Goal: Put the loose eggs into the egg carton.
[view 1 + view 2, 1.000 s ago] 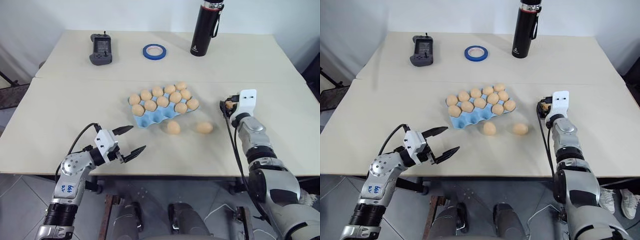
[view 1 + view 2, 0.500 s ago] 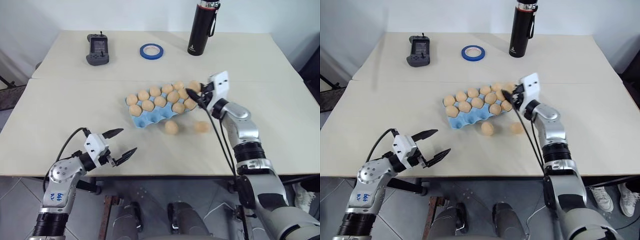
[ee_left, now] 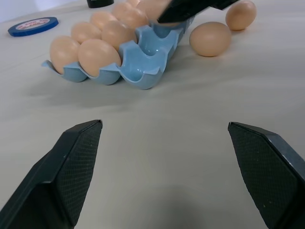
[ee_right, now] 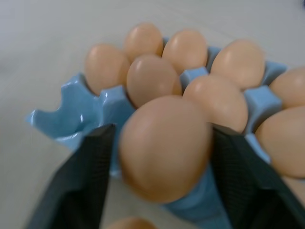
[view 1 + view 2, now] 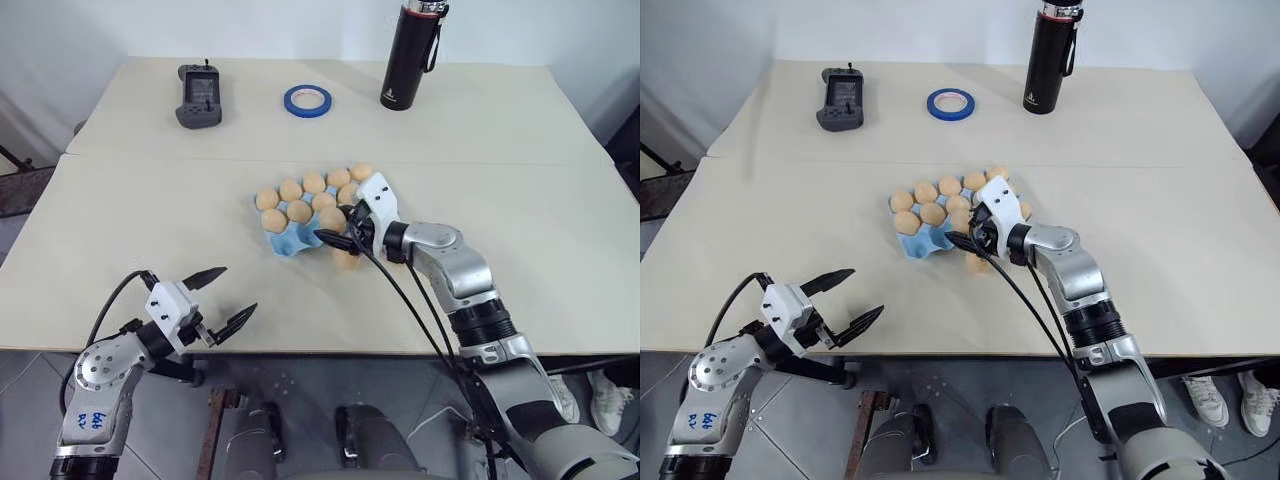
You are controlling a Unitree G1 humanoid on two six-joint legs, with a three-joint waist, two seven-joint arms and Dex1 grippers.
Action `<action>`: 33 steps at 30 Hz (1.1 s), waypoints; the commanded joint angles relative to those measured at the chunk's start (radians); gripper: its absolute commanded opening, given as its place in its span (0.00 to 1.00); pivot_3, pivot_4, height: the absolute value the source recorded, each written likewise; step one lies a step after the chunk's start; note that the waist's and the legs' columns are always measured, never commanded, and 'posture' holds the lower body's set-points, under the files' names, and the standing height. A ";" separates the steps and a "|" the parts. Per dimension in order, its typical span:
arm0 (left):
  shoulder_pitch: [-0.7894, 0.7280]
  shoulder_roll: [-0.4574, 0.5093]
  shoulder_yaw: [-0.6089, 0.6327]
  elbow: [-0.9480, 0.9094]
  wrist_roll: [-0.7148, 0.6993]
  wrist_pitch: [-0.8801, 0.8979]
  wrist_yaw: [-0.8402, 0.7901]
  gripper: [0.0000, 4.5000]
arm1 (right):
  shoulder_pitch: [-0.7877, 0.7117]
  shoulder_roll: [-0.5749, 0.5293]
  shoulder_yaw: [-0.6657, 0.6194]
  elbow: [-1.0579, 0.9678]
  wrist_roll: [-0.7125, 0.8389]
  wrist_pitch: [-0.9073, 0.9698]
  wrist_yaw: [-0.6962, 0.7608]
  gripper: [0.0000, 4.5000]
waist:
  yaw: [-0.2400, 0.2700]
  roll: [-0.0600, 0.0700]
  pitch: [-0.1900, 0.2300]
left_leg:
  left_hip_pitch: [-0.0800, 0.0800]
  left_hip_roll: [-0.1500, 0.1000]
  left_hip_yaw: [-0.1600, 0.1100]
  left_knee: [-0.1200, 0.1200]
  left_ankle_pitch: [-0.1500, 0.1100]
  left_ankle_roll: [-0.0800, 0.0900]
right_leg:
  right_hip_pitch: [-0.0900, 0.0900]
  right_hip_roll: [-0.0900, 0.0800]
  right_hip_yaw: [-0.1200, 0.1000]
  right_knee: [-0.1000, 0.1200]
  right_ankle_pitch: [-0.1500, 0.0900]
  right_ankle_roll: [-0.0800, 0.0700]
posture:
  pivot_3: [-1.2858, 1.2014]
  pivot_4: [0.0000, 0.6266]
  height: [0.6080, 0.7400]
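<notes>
From my head cameras, the egg carton (image 5: 300,222) sits mid-table, its cups mostly filled with eggs. My right gripper (image 5: 338,226) reaches in from the right over the carton's near right part, its white mount above the eggs there. One loose egg (image 5: 346,258) lies on the table (image 5: 150,210) just at the carton's near side, partly hidden under my right gripper. My left gripper (image 5: 222,296) hangs at the table's near left edge, well apart from the carton, its two black fingers spread and holding nothing. At the far side stand a black bottle (image 5: 408,55) to the right, a blue tape ring (image 5: 307,99) in the middle and a dark handheld controller (image 5: 199,95) to the left.

From my left wrist, both of my fingers (image 3: 71,174) stand wide apart over bare table. Beyond them is the carton with at least one bare blue cup (image 3: 152,50) on its near side, and two loose eggs lie on the table just past it, one (image 3: 210,38) nearer and one (image 3: 240,14) farther. A dark finger of my right gripper pokes in over the carton.

From my right wrist, an egg (image 4: 164,145) sits between my two black fingers (image 4: 83,183), both pads against its sides, so I am grasping it. It hangs right above the carton's near edge, with filled cups behind and an open cup (image 4: 62,117) to one side.
</notes>
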 commanded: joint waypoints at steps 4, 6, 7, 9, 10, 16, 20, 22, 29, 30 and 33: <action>-0.015 0.003 0.002 -0.040 -0.020 0.006 -0.001 1.00 | 0.011 -0.083 -0.049 -0.119 0.024 0.009 0.039 0.99 | 0.003 0.000 0.000 | -0.001 0.000 0.000 0.001 0.000 0.000 | -0.001 0.000 0.000 0.000 0.000 0.000 | 0.52 0.24 1.00; -0.032 0.005 -0.004 -0.033 -0.021 0.010 -0.009 1.00 | 0.042 -0.129 -0.076 -0.158 0.042 -0.003 0.064 0.99 | 0.009 0.000 0.000 | -0.002 0.000 0.000 0.001 0.000 0.001 | 0.000 0.000 0.000 0.000 0.000 0.000 | 0.52 0.24 1.00; -0.042 0.005 -0.009 -0.028 -0.022 0.013 -0.013 1.00 | 0.068 -0.151 -0.093 -0.180 0.053 -0.026 0.080 0.99 | 0.009 0.000 0.000 | -0.002 -0.001 0.000 0.002 0.000 0.001 | 0.000 0.000 0.000 -0.001 0.000 0.000 | 0.52 0.24 1.00; -0.074 0.004 -0.026 -0.010 -0.020 0.020 -0.027 1.00 | 0.156 -0.207 -0.154 -0.226 0.083 -0.124 0.136 0.99 | 0.015 -0.001 0.000 | -0.002 -0.001 0.000 0.002 0.000 0.001 | 0.000 0.000 -0.001 -0.001 0.000 0.001 | 0.52 0.24 1.00; -0.085 0.002 -0.032 -0.003 -0.020 0.023 -0.034 1.00 | 0.190 -0.223 -0.176 -0.241 0.094 -0.166 0.155 0.99 | 0.016 -0.001 0.000 | -0.002 -0.001 -0.001 0.002 0.000 0.001 | 0.001 0.000 -0.001 -0.002 0.000 0.001 | 0.52 0.24 1.00; -0.164 -0.013 -0.086 0.037 -0.026 0.051 -0.074 1.00 | 0.485 -0.323 -0.361 -0.255 0.166 -0.362 0.244 0.99 | 0.013 -0.001 0.000 | -0.001 -0.001 0.000 0.003 0.002 0.006 | 0.003 0.002 0.000 -0.002 0.000 0.002 | 0.52 0.24 1.00; -0.203 -0.018 -0.103 0.054 -0.044 0.085 -0.098 1.00 | 0.629 -0.322 -0.462 -0.223 0.181 -0.450 0.215 0.99 | 0.009 -0.001 0.000 | 0.004 0.000 -0.001 0.005 0.001 0.005 | 0.008 0.003 0.000 -0.002 0.000 0.002 | 0.52 0.24 1.00; -0.216 -0.016 -0.115 0.050 -0.042 0.093 -0.111 1.00 | 0.692 -0.320 -0.483 -0.231 0.186 -0.479 0.223 0.99 | 0.002 -0.001 0.000 | 0.005 0.000 -0.001 0.006 0.000 0.002 | 0.009 0.003 0.000 -0.002 0.001 0.004 | 0.52 0.24 1.00; -0.295 -0.022 -0.145 0.127 -0.021 0.077 -0.146 1.00 | 0.818 -0.266 -0.473 -0.308 0.184 -0.526 0.164 0.99 | 0.005 -0.001 0.000 | 0.006 0.000 -0.002 0.008 0.000 0.002 | 0.010 0.002 0.000 -0.001 0.002 0.004 | 0.52 0.24 1.00; -0.297 -0.021 -0.144 0.133 -0.021 0.071 -0.149 1.00 | 0.809 -0.265 -0.467 -0.309 0.184 -0.523 0.161 0.99 | 0.004 -0.001 0.000 | 0.005 0.000 -0.002 0.008 0.000 0.002 | 0.010 0.002 0.000 -0.001 0.002 0.004 | 0.52 0.24 1.00; -0.293 -0.016 -0.141 0.139 -0.023 0.059 -0.159 1.00 | 0.762 -0.273 -0.435 -0.306 0.182 -0.505 0.160 0.99 | 0.004 -0.001 0.000 | 0.005 0.000 -0.001 0.008 0.000 0.003 | 0.010 0.002 0.001 -0.001 0.002 0.005 | 0.52 0.24 1.00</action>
